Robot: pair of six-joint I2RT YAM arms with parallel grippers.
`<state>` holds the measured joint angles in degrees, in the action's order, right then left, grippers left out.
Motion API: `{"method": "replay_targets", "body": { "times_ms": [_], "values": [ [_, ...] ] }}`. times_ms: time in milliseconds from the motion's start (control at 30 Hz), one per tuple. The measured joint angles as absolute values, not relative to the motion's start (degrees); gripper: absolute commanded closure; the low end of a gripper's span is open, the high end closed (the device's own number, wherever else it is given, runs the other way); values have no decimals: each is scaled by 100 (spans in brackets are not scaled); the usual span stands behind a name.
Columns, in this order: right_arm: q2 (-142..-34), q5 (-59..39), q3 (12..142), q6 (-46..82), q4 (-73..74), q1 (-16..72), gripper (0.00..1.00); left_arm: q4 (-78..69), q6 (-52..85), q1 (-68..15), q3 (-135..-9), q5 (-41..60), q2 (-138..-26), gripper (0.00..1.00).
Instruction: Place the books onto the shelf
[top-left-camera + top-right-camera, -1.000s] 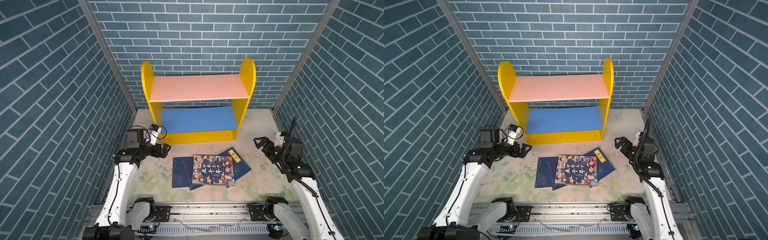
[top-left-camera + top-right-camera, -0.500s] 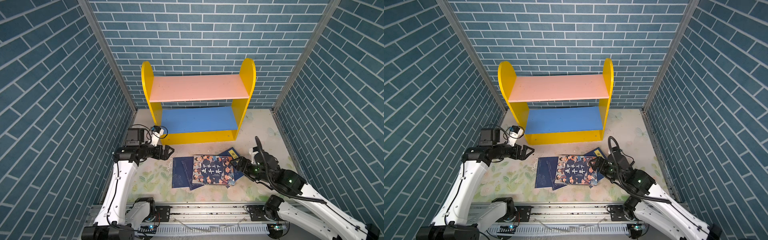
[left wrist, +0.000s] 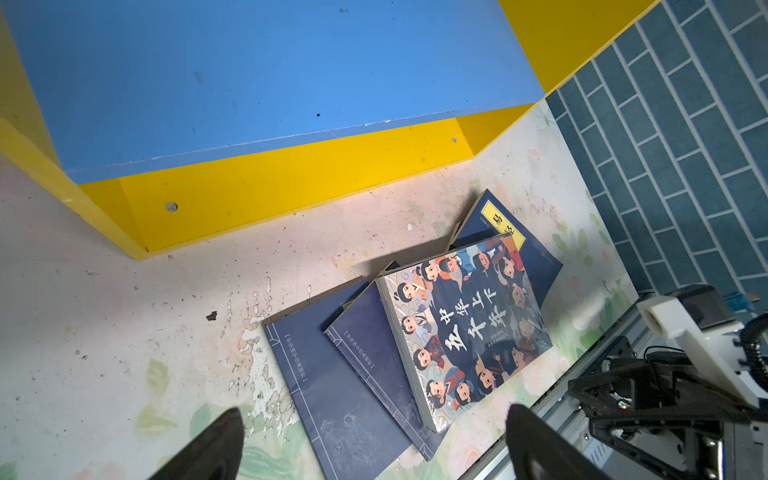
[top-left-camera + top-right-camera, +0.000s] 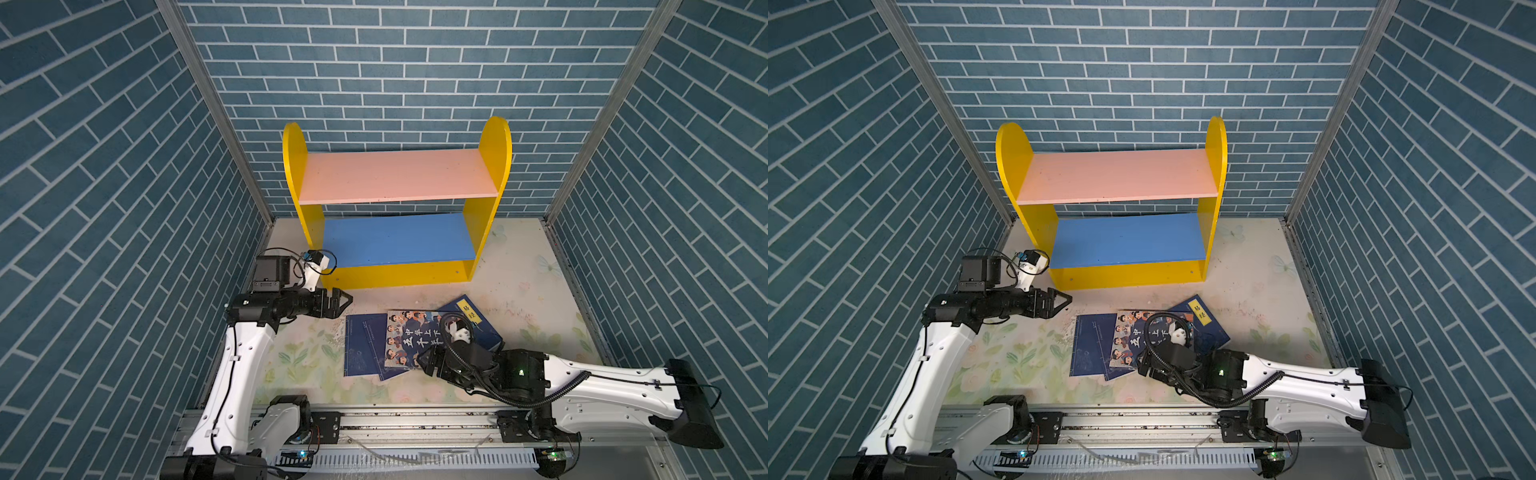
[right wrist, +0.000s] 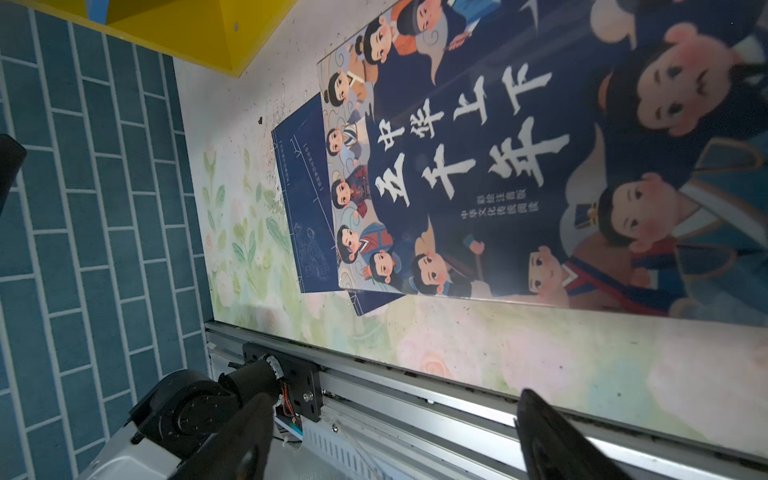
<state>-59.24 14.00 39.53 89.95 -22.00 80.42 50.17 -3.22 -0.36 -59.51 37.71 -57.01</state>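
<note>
0 books (image 4: 411,338) on shelf (image 4: 494,149) so far, all lying on table (image 4: 519,266). My left gripper (image 4: 343,302) and right gripper (image 5: 395,397): jaws spread wide, nothing held.

Shelf (image 4: 486,232): side panels (image 4: 294,166) and base (image 4: 395,275) are painted yellow, upper board (image 4: 395,176) pink, lower board (image 4: 395,240) blue.
Thick book (image 4: 405,338): dark blue cover is printed with cartoon faces and white characters.
Thin books (image 4: 359,349): navy; a yellow label (image 4: 469,312) is shown at 1 o'clock of the pile.
Tabletop (image 4: 307,357): pale floral print, green and pink.
Walls (image 4: 395,70): teal bricks, white joints.
</note>
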Motion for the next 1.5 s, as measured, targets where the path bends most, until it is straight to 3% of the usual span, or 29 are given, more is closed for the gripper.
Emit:
{"method": "replay_targets", "body": {
  "times_ms": [233,600,1100,1500],
  "values": [
    [-6386,2425,2939,10252,-1041,8755,8,4930,-220,-338,-5848,3726,-5566,0],
    [-7819,3846,2589,11507,985,9419,10,4851,-123,-375,-5819,3732,-5756,0],
    [-8912,5345,2530,11824,1944,9863,15,4764,-40,-379,-5819,3806,-5647,0],
    [-10040,6602,2340,11872,4003,10053,22,4722,23,-379,-5819,3861,-5699,0]
  ]
}}
